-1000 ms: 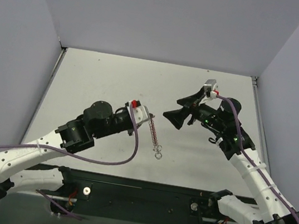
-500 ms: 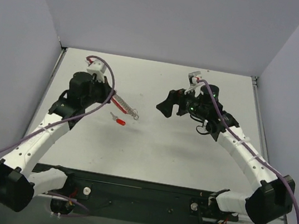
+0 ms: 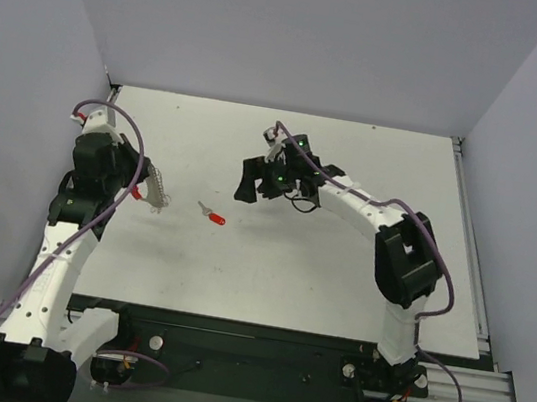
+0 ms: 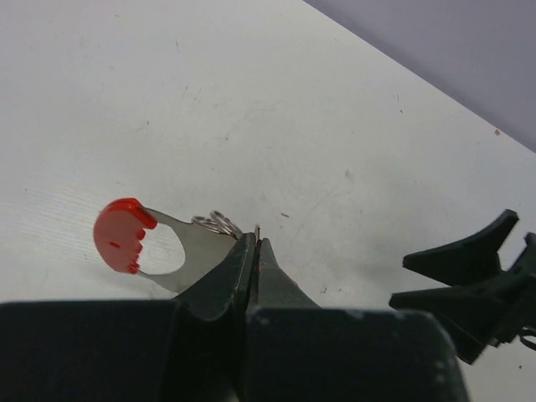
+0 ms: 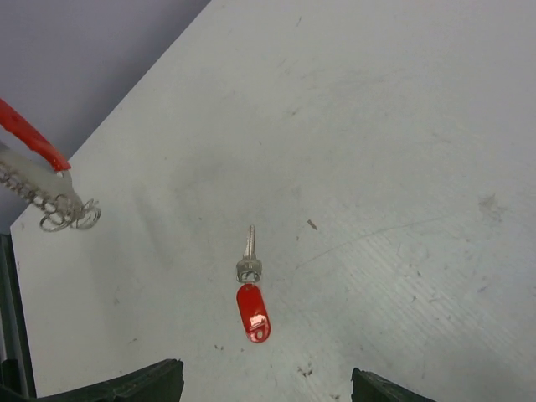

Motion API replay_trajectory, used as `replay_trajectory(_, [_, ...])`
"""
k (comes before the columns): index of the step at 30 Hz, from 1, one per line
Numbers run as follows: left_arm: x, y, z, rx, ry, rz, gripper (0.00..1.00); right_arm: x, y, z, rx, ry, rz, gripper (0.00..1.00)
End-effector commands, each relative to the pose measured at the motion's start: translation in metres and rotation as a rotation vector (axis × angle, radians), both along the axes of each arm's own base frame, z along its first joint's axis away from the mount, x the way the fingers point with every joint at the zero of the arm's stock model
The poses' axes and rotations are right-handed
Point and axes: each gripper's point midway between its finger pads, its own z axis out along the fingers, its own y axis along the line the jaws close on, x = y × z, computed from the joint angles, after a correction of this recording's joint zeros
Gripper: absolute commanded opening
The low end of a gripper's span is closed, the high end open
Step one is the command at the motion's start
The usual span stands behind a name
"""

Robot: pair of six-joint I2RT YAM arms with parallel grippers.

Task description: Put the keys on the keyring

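A silver key point(image 5: 249, 258) with a red oval tag point(image 5: 253, 313) lies flat on the white table; it also shows in the top view point(image 3: 212, 215). My left gripper point(image 3: 140, 182) is at the left side, its jaws shut point(image 4: 254, 247) on the keyring, which is held above the table. The keyring is a thin red band point(image 5: 32, 136) on a silver plate point(image 4: 180, 249), with a lacy row of small silver rings point(image 5: 46, 199). My right gripper point(image 3: 248, 183) is open and empty, its fingertips point(image 5: 142, 383) just short of the key.
The left wall point(image 3: 30, 105) stands close behind the left arm. The table's far edge point(image 3: 282, 112) meets the back wall. The right gripper's dark fingers point(image 4: 469, 268) show at the right of the left wrist view.
The left arm has swung far back to the left, carrying the keyring. The right arm has reached left towards the tagged key. The key has lain still for the last half second.
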Motion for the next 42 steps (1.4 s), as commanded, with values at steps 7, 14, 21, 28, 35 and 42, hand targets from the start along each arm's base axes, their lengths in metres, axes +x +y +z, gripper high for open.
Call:
replay_trajectory(7, [-0.001, -0.001, 0.043, 0.04, -0.097, -0.03, 0.0, -0.001, 0.078, -0.046, -0.052, 0.086, 0.095, 0.68])
replay_trajectory(14, [-0.006, 0.002, 0.049, 0.066, -0.1, -0.024, 0.0, -0.007, 0.1, -0.086, -0.17, 0.085, 0.101, 0.63])
replay_trajectory(21, [-0.011, 0.005, 0.057, 0.088, -0.123, -0.019, 0.0, -0.008, 0.108, -0.105, -0.215, 0.068, 0.086, 0.56])
replay_trajectory(28, [-0.012, 0.005, 0.061, 0.096, -0.14, -0.028, 0.0, -0.007, 0.104, -0.113, -0.236, 0.061, 0.073, 0.41])
replay_trajectory(35, [-0.01, 0.005, 0.061, 0.106, -0.145, -0.031, 0.0, -0.021, 0.102, -0.106, -0.184, 0.086, 0.107, 0.23])
replay_trajectory(42, [-0.01, 0.004, 0.059, 0.112, -0.144, -0.039, 0.0, -0.03, 0.113, -0.101, -0.119, 0.109, 0.164, 0.14])
